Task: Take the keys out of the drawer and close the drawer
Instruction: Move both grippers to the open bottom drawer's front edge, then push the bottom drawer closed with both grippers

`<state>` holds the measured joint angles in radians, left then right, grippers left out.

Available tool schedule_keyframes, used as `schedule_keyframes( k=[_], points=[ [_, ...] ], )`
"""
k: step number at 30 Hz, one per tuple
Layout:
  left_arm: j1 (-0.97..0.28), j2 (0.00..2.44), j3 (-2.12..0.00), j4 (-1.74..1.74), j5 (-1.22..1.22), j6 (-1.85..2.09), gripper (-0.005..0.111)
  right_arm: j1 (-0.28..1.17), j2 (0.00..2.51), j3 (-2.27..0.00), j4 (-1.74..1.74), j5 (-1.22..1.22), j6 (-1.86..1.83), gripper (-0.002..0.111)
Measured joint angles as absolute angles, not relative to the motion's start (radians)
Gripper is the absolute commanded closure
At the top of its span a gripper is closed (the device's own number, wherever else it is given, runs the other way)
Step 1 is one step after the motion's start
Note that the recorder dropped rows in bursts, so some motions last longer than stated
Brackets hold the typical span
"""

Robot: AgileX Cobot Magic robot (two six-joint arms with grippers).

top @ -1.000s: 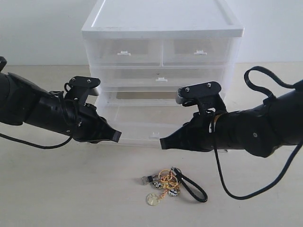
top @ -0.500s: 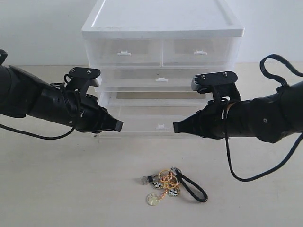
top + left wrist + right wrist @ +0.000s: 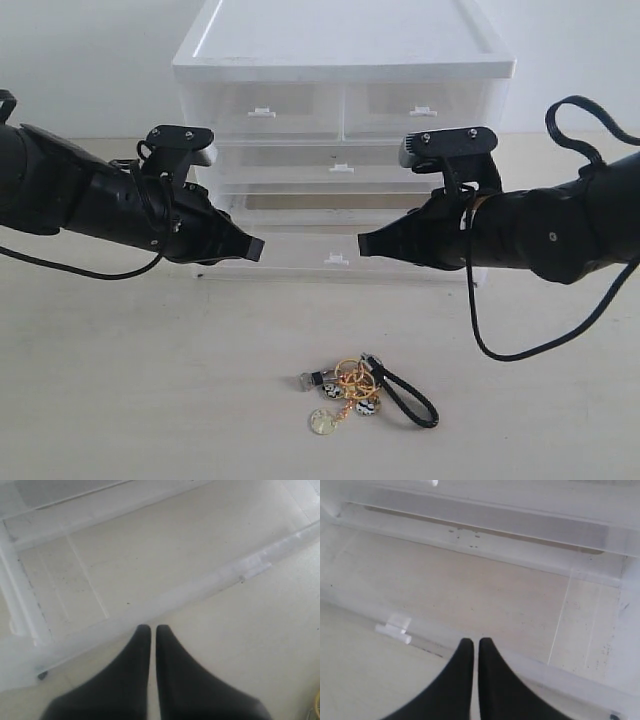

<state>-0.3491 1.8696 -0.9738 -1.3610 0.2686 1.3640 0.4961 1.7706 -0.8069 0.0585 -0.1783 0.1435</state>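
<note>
The keys [image 3: 345, 392], gold rings with charms and a black cord loop, lie on the table in front of the cabinet. The drawer [image 3: 305, 258], the lowest tier, still stands partly out, and its inside looks bare in both wrist views. My left gripper [image 3: 256, 248] is shut, its tips against the drawer's front wall [image 3: 200, 591] left of the tab handle [image 3: 336, 259]. My right gripper [image 3: 365, 246] is shut too, tips at the front wall [image 3: 555, 672] right of the handle [image 3: 394, 628]. Both pairs of fingertips, left [image 3: 150, 628] and right [image 3: 472, 641], hold nothing.
The white plastic cabinet [image 3: 340, 60] stands at the back with a wide middle drawer [image 3: 340, 165] and two half-width top drawers [image 3: 262, 108], all pushed in. A black cable [image 3: 520, 345] loops down from the right arm onto the table.
Both grippers have moved toward the cabinet, and the lowest drawer has slid inward with them. The keys have not moved.
</note>
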Motion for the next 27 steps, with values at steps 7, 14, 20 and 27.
schedule_keyframes(
  k=[7,14,20,27],
  points=[
    [-0.349,1.870,-0.974,-1.361,0.334,1.374,0.103,0.498,1.768,-0.795,0.057,-0.195,0.138,0.108],
    [-0.359,1.821,-0.909,-1.341,0.421,1.356,0.103,0.528,1.651,-0.665,0.051,-0.223,0.132,0.108],
    [-0.359,1.941,-0.915,-1.339,0.350,1.362,0.103,0.525,1.796,-0.658,0.061,-0.297,0.134,0.108],
    [-0.359,1.986,-0.999,-1.341,0.286,1.373,0.103,0.524,1.888,-0.767,0.069,-0.298,0.126,0.108]
  ],
)
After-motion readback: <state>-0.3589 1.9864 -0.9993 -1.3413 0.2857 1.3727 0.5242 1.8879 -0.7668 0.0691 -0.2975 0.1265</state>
